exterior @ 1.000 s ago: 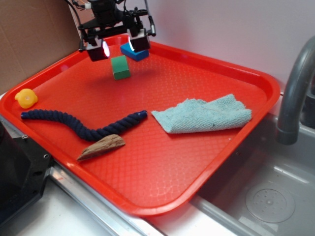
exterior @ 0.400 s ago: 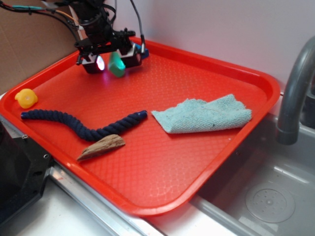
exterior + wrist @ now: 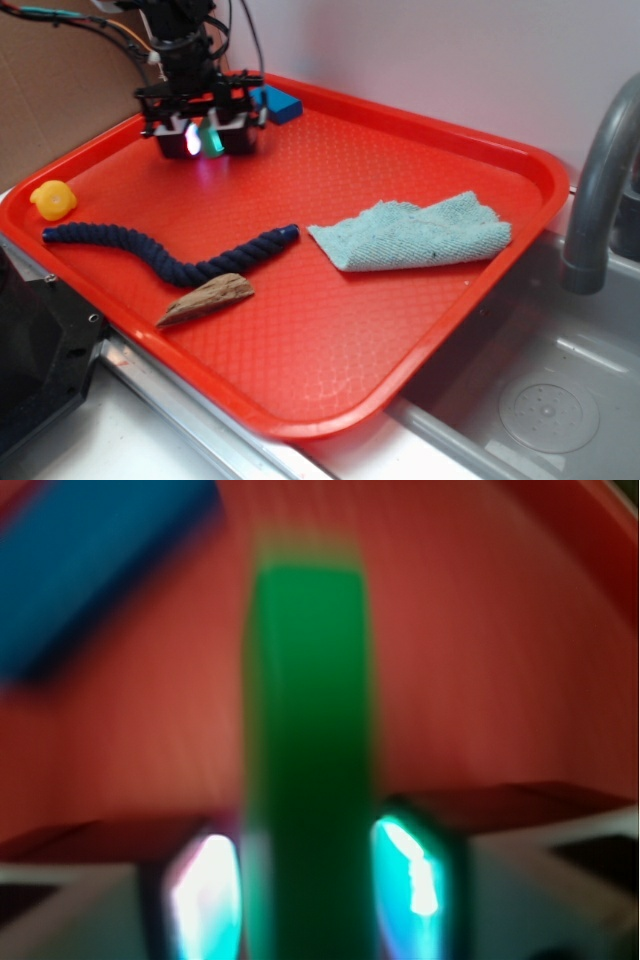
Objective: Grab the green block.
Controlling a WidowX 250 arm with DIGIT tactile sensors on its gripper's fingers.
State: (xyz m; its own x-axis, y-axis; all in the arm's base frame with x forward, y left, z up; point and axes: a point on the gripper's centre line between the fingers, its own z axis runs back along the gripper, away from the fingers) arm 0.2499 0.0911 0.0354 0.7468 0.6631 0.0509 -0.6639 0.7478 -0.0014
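Gripper (image 3: 203, 140) low on the red tray's (image 3: 420, 150) far-left corner, green block (image 3: 305, 760) squarely between the fingers (image 3: 410, 870), long axis straight ahead; fingers flank it, contact unclear (wrist view blurred).

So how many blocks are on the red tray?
2. The green block sits between the gripper fingers at the tray's far left. The blue block lies just behind it by the back rim. Nothing suggests more are hidden.

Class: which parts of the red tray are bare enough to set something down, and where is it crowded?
Bare: the near corner of the tray, below the cloth and wood piece; also the middle, between gripper and rope. Crowded: the far-left corner, around the green block and blue block.
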